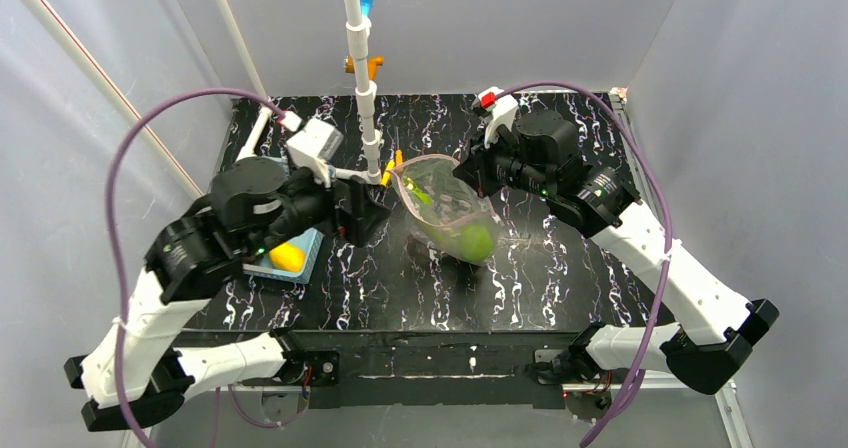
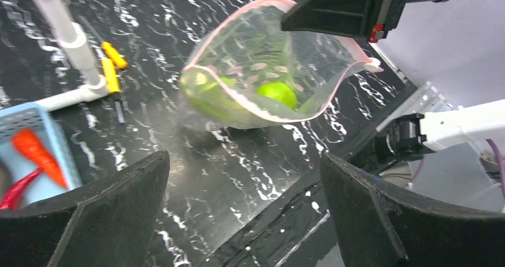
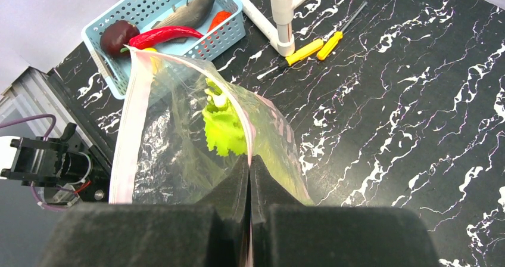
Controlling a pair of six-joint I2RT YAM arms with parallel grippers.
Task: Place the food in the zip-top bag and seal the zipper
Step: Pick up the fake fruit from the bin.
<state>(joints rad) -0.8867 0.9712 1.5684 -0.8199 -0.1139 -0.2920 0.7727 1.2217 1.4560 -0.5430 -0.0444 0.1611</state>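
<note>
The clear zip-top bag (image 1: 440, 200) hangs open above the table, its pinkish-red zipper (image 2: 238, 12) curving round the mouth. Inside it are a green apple (image 2: 277, 92) and a leek with a frilly green top (image 3: 225, 127). My right gripper (image 3: 250, 161) is shut on the bag's rim at its far side (image 1: 470, 173). My left gripper (image 2: 243, 158) is open and empty, just left of the bag (image 1: 365, 211), facing its mouth. A yellow fruit (image 1: 287, 257), red chili (image 3: 164, 36), grey fish (image 3: 187, 14) and dark red piece (image 3: 117, 34) lie in the basket.
The light-blue mesh basket (image 3: 229, 33) (image 1: 303, 266) stands at the left, partly under my left arm. A white pipe stand (image 1: 365, 88) rises behind the bag. Two yellow-handled screwdrivers (image 3: 306, 51) lie by its foot. An orange piece (image 2: 39, 151) is also in the basket.
</note>
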